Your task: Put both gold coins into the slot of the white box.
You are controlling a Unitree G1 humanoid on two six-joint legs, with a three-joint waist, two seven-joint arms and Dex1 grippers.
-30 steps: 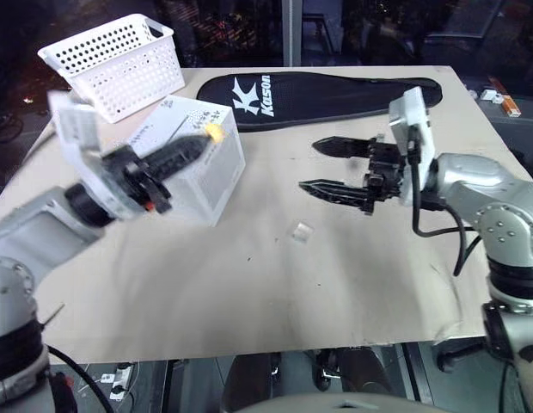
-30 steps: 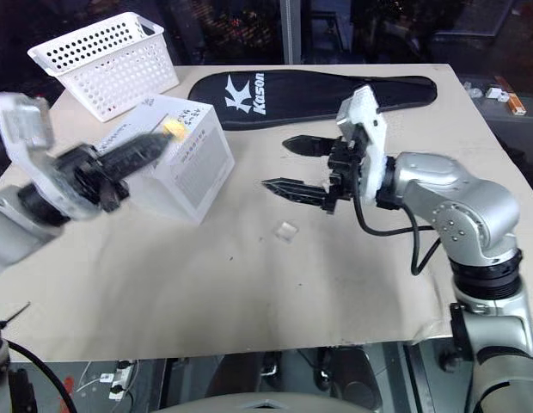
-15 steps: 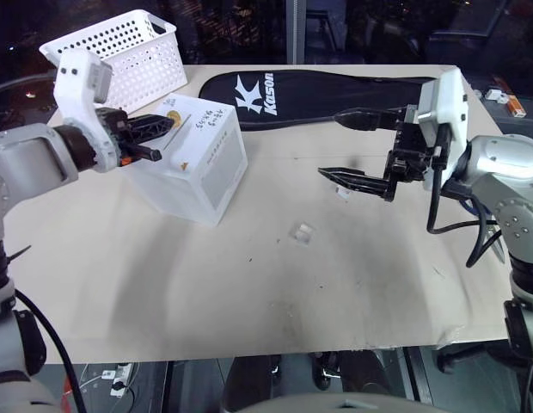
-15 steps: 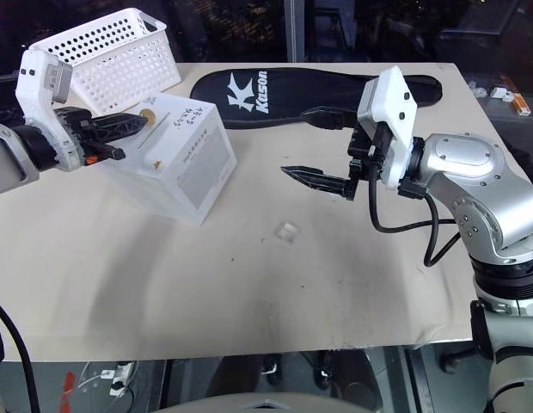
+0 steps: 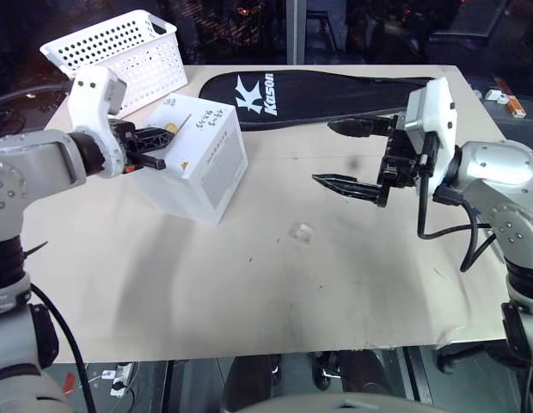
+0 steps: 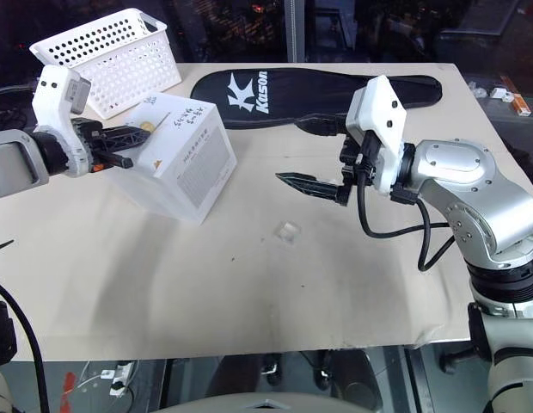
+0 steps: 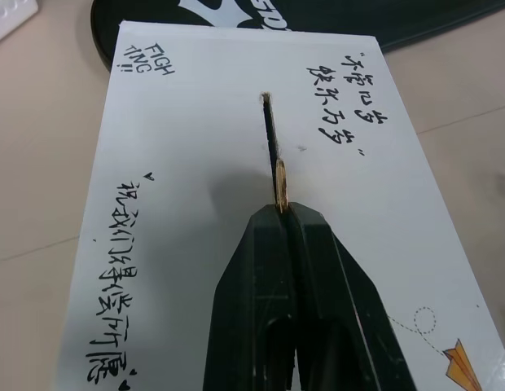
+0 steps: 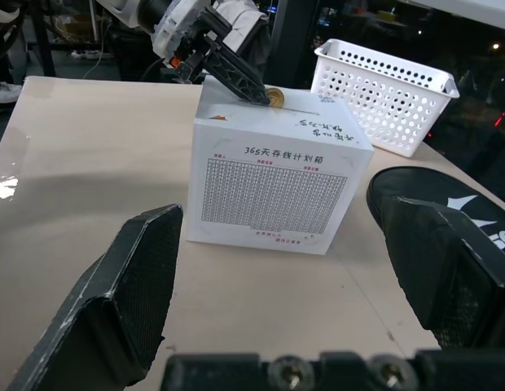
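So the left gripper (image 7: pixel 282 213) has its black fingers pinched shut on a small round gold coin (image 7: pixel 279 186), held edge-on, its edge lined up with the thin dark slot (image 7: pixel 269 130) in the top of the white cardboard cube box (image 5: pixel 217 168). The slot runs straight away from the fingertips, so I'd guess it just needs a small push down. Can't tell if the coin's edge is already in. A pale glassy bit lies on the beige table (image 5: pixel 275 292) nearer the right gripper (image 5: pixel 352 157), jaws wide and empty.

Gold coin (image 7: pixel 279 186) now at slot (image 7: pixel 269 130)
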